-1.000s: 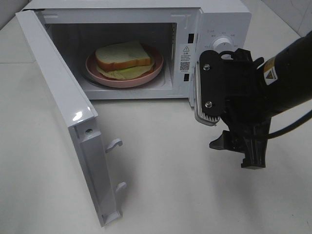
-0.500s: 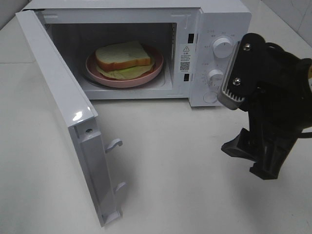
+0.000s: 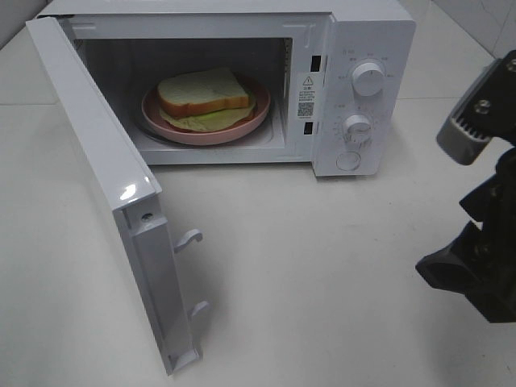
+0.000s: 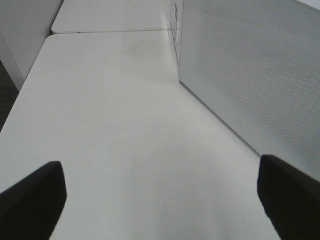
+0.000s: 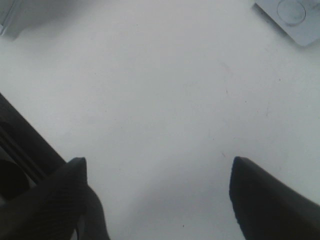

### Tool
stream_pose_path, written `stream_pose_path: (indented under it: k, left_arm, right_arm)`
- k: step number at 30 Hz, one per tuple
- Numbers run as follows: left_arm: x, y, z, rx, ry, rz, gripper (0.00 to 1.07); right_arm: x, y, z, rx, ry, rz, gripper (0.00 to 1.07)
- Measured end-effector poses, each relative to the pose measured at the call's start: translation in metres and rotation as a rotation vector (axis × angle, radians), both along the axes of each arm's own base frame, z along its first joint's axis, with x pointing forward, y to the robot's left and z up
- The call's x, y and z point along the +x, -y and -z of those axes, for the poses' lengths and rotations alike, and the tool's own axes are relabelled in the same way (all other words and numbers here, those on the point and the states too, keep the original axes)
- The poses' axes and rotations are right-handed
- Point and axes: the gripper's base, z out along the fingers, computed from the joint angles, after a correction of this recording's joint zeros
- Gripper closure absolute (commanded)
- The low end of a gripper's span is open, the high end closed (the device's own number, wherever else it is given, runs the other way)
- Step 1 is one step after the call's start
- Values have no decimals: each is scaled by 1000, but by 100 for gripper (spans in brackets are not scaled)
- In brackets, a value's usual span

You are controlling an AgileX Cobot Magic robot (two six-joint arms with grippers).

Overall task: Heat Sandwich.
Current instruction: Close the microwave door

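Now the right fingers (image 5: pixel 270 202) are backing away to the microwave's (image 3: pixel 371 32) right, spread wide and empty like the left fingers (image 4: pixel 30 200); the sandwich (image 3: pixel 205 90) is sitting inside on its plate (image 3: pixel 201 137), so the door (image 3: pixel 89 153) is awaiting closing.

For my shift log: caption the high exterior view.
Sandwich on pink plate inside microwave, door open; right gripper open, empty, at right.

the right tool (image 3: pixel 443 205) runs off the exterior view's right edge, so only part shows. print on the microwave's (image 3: pixel 371 32) sticker (image 3: pixel 305 95) is too small to read (the dial (image 3: pixel 368 79) marks too). the sandwich (image 3: pixel 201 93) hides the middle of the plate (image 3: pixel 260 119).
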Motion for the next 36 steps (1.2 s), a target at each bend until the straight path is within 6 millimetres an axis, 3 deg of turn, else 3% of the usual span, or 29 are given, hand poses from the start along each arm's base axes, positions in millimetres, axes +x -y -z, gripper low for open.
stream_pose_path:
  k: [10,26,36]
  left_arm:
    - [0,0,0,0,0,0,9]
    - [0,0,0,0,0,0,9]
    - [0,0,0,0,0,0,9]
  right_arm:
    - [-38,28,-19,44,-33,115,31]
    - [-79,58,-30,60,-42,160,31]
    - [-96,80,-12,139,76,353,31]
